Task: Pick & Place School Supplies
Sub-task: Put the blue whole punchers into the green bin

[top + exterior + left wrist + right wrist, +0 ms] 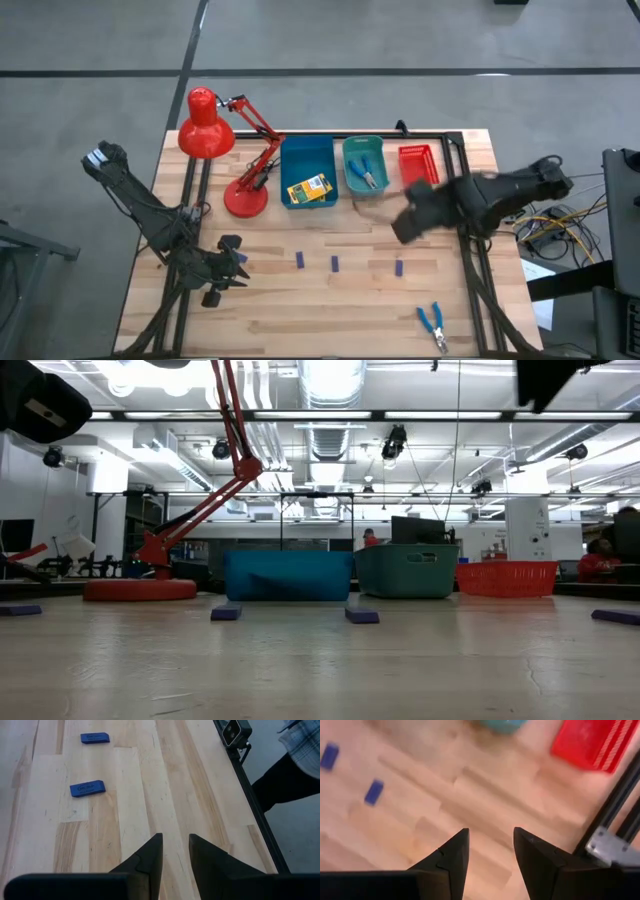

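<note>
On the pale wooden bench [330, 310] lie small purple erasers [334, 263] before three bins [362, 165]. Both the left gripper [175, 851] and the right gripper [490, 847] hang empty, fingers parted. Bright ceiling lights [330, 378] fill the room behind.

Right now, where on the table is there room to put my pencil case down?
The bare wood along the front edge, between the left gripper and the blue-handled pliers, is free. The back is crowded: red lamp, blue bin, teal bin, red bin. Erasers dot the middle row.
</note>
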`<state>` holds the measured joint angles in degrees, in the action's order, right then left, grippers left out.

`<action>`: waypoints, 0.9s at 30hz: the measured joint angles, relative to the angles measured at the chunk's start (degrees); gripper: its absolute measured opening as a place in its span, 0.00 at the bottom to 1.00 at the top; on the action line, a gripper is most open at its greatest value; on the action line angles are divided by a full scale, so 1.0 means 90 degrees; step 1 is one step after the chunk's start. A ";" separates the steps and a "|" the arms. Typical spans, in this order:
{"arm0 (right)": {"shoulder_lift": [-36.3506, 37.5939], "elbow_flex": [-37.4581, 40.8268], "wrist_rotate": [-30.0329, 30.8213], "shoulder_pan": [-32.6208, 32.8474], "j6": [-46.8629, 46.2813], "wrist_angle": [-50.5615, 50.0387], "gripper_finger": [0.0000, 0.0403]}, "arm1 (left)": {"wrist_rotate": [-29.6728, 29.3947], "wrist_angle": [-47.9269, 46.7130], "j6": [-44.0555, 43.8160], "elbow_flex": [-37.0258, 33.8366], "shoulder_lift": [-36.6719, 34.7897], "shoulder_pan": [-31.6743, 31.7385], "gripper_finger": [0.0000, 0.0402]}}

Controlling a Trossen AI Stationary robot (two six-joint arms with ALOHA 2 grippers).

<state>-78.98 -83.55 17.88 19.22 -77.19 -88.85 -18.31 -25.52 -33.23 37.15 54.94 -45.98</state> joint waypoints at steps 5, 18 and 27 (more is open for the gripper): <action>-0.0063 0.0321 -0.0385 0.1386 -0.1118 0.0014 0.35 | 0.0000 0.0000 0.0000 0.0000 0.0000 -0.0002 0.25; -0.0266 0.1276 -0.0855 0.3918 -0.3388 0.1798 0.36 | 0.0002 0.0000 0.0000 0.0000 0.0000 0.0000 0.25; -0.1195 0.1630 -0.0829 0.4340 -0.3373 0.3071 0.36 | 0.0000 0.0000 0.0000 0.0000 0.0000 0.0001 0.25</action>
<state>-89.73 -68.88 10.41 58.28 -107.55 -61.21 -18.31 -25.52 -33.23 37.15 54.94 -45.98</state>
